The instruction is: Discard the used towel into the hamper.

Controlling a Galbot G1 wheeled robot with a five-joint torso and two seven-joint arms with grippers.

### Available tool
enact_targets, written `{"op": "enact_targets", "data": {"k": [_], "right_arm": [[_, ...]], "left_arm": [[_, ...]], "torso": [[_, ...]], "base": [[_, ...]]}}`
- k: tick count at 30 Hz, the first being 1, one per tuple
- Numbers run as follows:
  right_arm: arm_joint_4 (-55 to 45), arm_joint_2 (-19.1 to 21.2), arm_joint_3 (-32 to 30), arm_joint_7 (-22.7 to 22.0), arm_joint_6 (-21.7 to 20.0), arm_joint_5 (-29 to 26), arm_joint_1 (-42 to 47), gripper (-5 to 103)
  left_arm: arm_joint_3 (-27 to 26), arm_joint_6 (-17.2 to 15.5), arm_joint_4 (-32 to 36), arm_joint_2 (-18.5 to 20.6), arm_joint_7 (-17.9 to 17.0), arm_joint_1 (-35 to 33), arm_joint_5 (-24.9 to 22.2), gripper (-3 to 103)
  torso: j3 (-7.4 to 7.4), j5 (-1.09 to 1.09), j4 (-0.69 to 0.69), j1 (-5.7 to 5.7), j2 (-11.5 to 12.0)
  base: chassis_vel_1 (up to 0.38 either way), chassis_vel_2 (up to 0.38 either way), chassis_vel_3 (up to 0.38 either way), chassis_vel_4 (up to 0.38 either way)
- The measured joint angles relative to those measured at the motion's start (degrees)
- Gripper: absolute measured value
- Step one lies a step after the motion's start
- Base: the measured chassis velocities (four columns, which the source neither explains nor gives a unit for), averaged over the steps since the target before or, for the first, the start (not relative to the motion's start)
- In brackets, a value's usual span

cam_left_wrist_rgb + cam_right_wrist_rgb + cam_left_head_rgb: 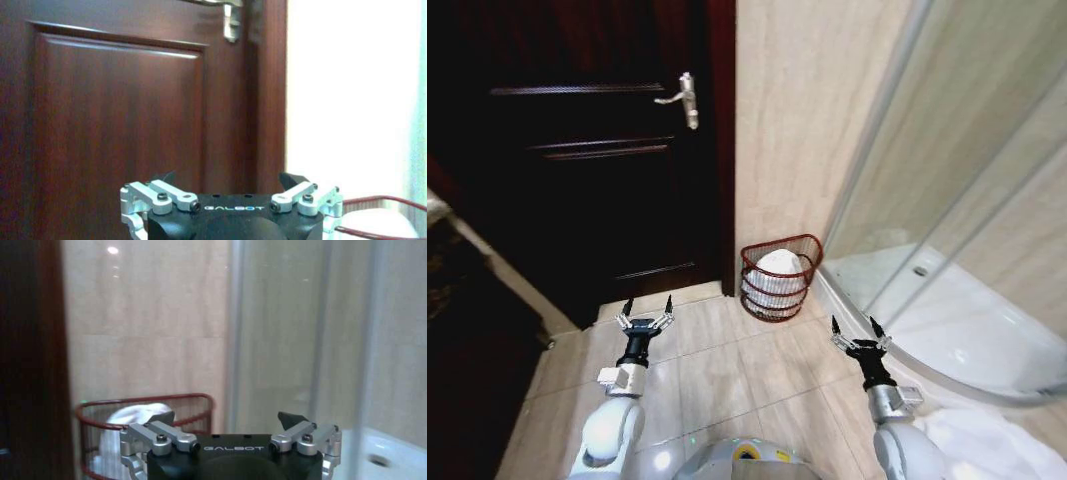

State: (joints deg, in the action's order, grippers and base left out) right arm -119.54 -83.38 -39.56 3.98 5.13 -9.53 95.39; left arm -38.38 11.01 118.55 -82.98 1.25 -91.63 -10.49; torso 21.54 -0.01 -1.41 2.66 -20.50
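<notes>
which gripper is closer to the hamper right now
Roughly equal, the left perhaps slightly nearer. The left gripper hangs open to the left of the hamper; the right gripper is open to its right, nearer the robot.

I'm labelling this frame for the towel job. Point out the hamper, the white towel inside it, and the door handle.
hamper point(763, 309): head view, on the lower wire rings of its front wall.
white towel point(778, 262): head view, on the mound's top above the rim.
door handle point(686, 99): head view, on the metal lever's plate.
</notes>
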Motion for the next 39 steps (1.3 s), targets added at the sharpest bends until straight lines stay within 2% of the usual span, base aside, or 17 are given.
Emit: {"op": "enact_targets", "data": {"k": [39], "right_arm": [[0.6,-1.25,-0.49,-1.61,0.13,-0.82,2.79,100]], "left_arm": [[-0.05,0.81,-0.3,-0.53,0.05,-0.18,0.28,100]], "torso": [[0.1,0.0,-0.01,0.07,-0.18]], "base": [[-0.129,-0.123,-0.125,-0.129]]}}
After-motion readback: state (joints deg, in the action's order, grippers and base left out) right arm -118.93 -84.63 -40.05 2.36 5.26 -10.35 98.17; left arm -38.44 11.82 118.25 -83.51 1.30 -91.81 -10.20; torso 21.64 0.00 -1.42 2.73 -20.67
